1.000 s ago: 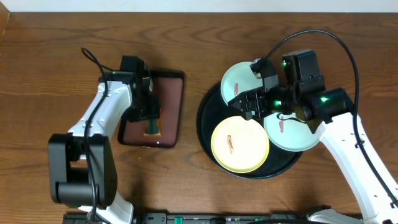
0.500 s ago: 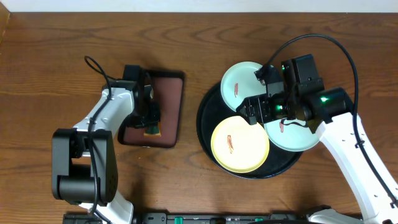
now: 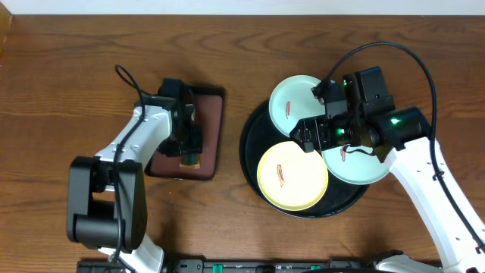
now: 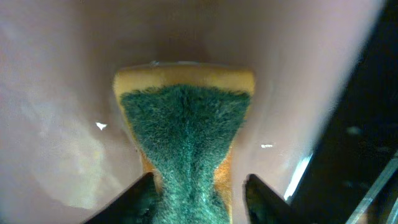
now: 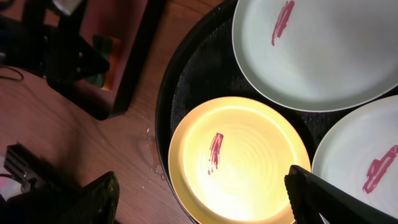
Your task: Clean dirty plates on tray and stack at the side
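The right gripper (image 5: 202, 177) hangs with fingers spread wide, and the yellow plate (image 5: 239, 158) lies between them at lower centre, on the black tray (image 5: 186, 93). The smeared upper mint plate (image 5: 317, 50) and right-hand mint plate (image 5: 367, 168) sit beside it. At left in the overhead view, the left gripper (image 4: 199, 193) holds its fingers open around the sponge (image 4: 186, 137) on the maroon tray (image 3: 212, 114).

Sponge (image 4: 186, 137): is showing rough green fibre over yellow foam.
Maroon tray (image 4: 56, 81): is looking smooth, glossy.
Plates (image 5: 249, 155): are gleaming smooth.
Black tray (image 5: 194, 81): is looking matt, textured.
Table (image 3: 68, 68): is showing grained wood.
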Controlling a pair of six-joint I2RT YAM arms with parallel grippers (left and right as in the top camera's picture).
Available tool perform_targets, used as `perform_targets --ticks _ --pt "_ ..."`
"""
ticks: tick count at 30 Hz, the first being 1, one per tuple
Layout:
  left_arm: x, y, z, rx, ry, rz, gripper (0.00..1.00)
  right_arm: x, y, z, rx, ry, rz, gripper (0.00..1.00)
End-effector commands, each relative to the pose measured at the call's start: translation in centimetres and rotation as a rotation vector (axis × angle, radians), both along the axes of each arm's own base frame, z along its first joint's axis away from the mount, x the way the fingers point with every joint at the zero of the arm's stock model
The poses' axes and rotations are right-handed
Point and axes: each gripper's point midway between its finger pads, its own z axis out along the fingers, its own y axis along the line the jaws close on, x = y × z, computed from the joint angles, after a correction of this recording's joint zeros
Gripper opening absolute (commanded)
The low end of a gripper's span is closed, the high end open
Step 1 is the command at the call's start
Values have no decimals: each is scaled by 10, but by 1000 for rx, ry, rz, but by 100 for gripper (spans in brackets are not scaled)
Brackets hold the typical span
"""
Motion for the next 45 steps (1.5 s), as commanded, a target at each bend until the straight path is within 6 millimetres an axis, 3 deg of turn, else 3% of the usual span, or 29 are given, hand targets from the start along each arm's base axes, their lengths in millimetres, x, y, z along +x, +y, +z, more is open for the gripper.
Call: perform_targets --ticks 1,7,15,18,19,24,30,34,36,40,45 --pt "14 -2 28 -11 -82 1 54 -2 2 -2 -4 9 -1 84" --pt "3 -3 19 -8 -48 14 54 -2 2 -3 -4 10 -1 84" --pt "-10 -2 -24 -5 -14 54 38 -3 2 -3 -6 16 -1 87" --pt "-11 -2 -26 -5 -7 53 8 -6 1 -6 -11 30 -2 87" --pt "-10 -2 -24 -5 -9 53 7 -7 0 -8 -13 36 -3 87" --pt "0 -3 9 -8 -27 52 7 -10 -24 -39 -115 123 -173 79" --pt "7 -6 76 -30 -87 50 7 -32 -49 -88 -228 249 -307 47" --pt "-2 -25 116 -157 -155 34 7 -48 -58 -117 -277 314 -324 48" --pt "-8 -38 135 -219 -196 13 7 -49 -76 -134 -362 322 -411 49" --pt "-16 -58 145 -241 -212 -7 7 -53 -78 -161 -375 337 -428 47" --pt "-24 -101 141 -271 -207 -78 7 -51 -73 -186 -345 338 -421 38"
